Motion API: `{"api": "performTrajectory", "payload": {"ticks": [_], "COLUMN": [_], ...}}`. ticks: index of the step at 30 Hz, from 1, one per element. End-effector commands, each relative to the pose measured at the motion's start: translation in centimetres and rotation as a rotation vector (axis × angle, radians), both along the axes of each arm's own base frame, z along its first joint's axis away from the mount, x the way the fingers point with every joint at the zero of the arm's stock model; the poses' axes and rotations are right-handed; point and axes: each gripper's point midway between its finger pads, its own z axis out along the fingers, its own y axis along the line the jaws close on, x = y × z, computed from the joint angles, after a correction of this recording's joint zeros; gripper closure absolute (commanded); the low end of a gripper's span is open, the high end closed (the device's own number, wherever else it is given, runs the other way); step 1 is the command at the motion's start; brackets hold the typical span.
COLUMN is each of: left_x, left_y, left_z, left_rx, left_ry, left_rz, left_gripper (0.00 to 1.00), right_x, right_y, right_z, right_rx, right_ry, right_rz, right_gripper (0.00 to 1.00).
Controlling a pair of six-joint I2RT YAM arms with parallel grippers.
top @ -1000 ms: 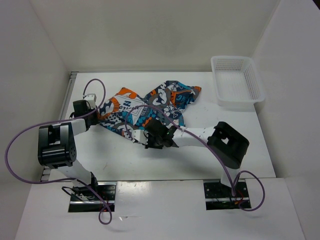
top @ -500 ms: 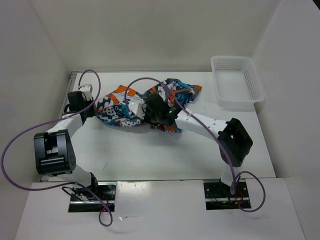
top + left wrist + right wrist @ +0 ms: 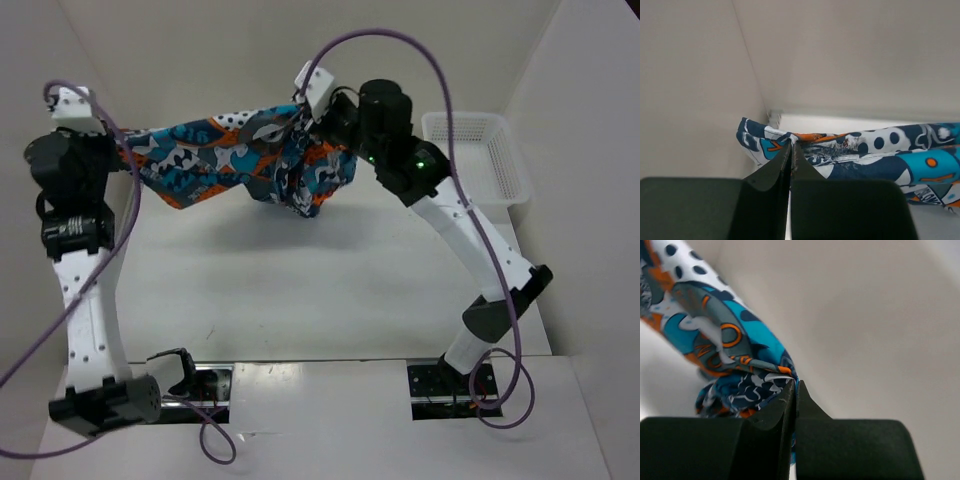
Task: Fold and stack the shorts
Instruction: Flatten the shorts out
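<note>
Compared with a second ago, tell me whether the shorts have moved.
Yes. The shorts rose off the table toward the back wall, stretched between the left gripper and right gripper, now much higher than the fixed white basket.

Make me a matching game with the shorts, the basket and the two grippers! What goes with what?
1 shorts
2 basket
3 left gripper
4 right gripper

A white mesh, on the far right
B pinching the shorts close to the basket
C stretched out up in the air
D pinching the shorts on the left side

Pairs: 1-C, 2-A, 3-D, 4-B
</note>
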Motion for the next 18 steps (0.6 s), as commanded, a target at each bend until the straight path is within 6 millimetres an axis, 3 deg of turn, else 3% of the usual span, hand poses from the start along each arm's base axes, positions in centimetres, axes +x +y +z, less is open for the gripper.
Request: {"api": "performTrajectory", "payload": {"ticks": [1,5,9,12,13,14,18], "left_x": [-5.5,-12.2,-16.2,-16.2,-15.5,-15.1,-13.1], "left_y": [-1.4,-2.8,-3.5,-3.9,-4.0,-4.4,-4.9], "left_z": [6.6,12.4,16.2,16.0,14.9,14.4,10.9], "left_rx": [0.053,0.107,0.138,0.138,0.132,0.134,0.109], "left_ry": [-0.156,-0.353,-0.48,-0.463,-0.431,-0.418,-0.308], "left_rz": [0.005,0.048,0.075,0.054,0.039,0.01,-0.054], "left_gripper": [1.0,1.0,1.0,1.0,1.0,1.0,1.0], "right_x": [-4.0,-7.3,-10.1,-10.8,-10.6,-9.6,-9.0], "right_y": [-4.1,-6.4,-7.0,-6.9,-6.7,-6.2,-5.9], "right_z": [10.6,15.4,18.1,16.9,16.3,14.0,11.2], "right_rx": [0.156,0.214,0.263,0.243,0.236,0.202,0.164], "right_ry": [-0.174,-0.256,-0.275,-0.237,-0.229,-0.184,-0.138], "right_rz": [-0.03,-0.003,0.076,0.103,0.103,0.087,0.075], "right_gripper": [1.0,1.0,1.0,1.0,1.0,1.0,1.0]}}
